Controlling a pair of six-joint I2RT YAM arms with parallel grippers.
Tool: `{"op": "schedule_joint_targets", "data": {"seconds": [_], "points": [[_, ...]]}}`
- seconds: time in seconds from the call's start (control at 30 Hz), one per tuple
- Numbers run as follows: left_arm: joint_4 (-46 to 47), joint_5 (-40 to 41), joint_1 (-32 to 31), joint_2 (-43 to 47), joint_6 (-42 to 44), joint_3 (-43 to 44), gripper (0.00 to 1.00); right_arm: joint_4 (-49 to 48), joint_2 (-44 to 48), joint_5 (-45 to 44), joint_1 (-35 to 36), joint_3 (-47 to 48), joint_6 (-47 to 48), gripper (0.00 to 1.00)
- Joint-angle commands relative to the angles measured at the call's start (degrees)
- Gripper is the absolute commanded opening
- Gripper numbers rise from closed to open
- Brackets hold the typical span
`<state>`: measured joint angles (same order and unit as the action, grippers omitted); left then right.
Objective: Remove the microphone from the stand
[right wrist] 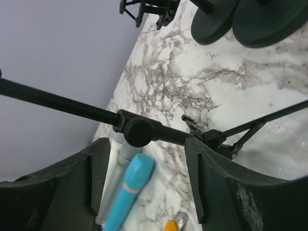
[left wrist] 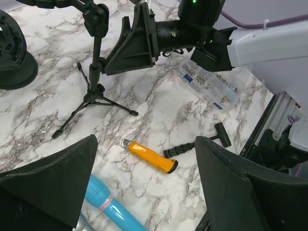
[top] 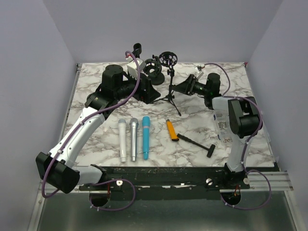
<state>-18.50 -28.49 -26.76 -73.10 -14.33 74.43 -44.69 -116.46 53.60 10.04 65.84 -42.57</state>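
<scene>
A black tripod stand stands at mid-back of the marble table, with a ring-shaped shock mount on top; I see no microphone in it. White, grey and blue microphones lie side by side near the front. My right gripper is open just right of the stand's pole; in the right wrist view the pole's knob sits just beyond the open gripper. My left gripper is open and empty left of the stand, above the table.
An orange utility knife and a black T-handled tool lie right of the microphones. A clear plastic box lies by the right arm. Round black bases and another black holder stand at the back.
</scene>
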Motion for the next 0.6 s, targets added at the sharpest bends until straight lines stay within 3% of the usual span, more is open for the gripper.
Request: {"op": "schedule_joint_targets", "data": {"seconds": [0.0,0.23,0.33,0.57], "points": [[0.40,-0.62,-0.39,-0.46,0.22,0.45,0.84,7.19,5.04,-9.09,0.33,-1.59,-17.85,0.72],[0.12,-0.89,-0.39,-0.90,0.06,0.72,0.84,27.34,7.21,-17.26,0.40,2.20,-29.64,0.79],[0.10,-1.12,-0.34,-1.03,-0.03,0.75,0.84,34.94,8.15,-21.33,1.02,4.45,-34.28,0.77],[0.00,-1.83,-0.38,-1.08,-0.35,1.05,0.84,41.53,9.54,-29.55,2.15,7.49,-41.46,0.68]]}}
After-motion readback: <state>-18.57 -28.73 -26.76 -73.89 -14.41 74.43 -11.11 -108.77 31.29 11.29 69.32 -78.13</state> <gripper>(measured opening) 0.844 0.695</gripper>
